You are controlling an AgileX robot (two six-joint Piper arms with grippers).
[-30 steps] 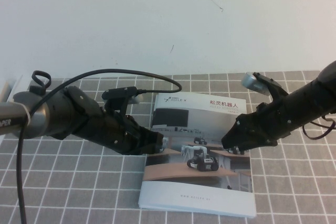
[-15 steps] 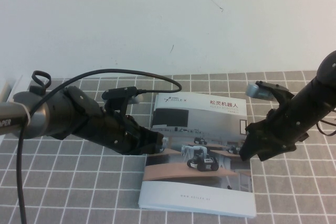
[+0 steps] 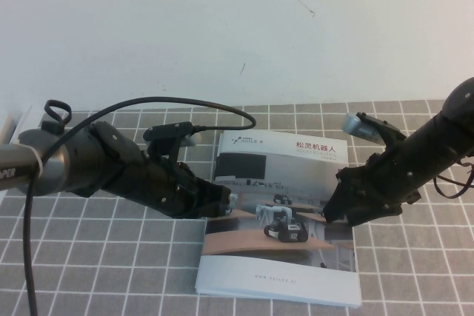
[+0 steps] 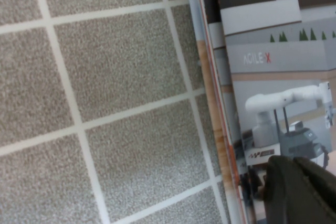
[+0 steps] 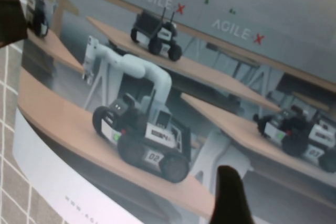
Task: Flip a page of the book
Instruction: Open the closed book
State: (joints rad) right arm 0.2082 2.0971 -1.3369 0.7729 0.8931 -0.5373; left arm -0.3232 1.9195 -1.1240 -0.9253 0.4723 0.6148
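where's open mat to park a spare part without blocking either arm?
Bare checked mat lies near-left of the book, below the left arm, and near-right below the right arm. It is crowded mid-book: left end effector at its left edge, right end effector over its right side.

The book (image 3: 281, 216) lies between left hand (image 3: 222, 203) and right hand (image 3: 335, 211).

The book (image 3: 280, 216) — thin glossy softcover, closed, flat on the grey checked cloth, robot-photo cover up, red title.
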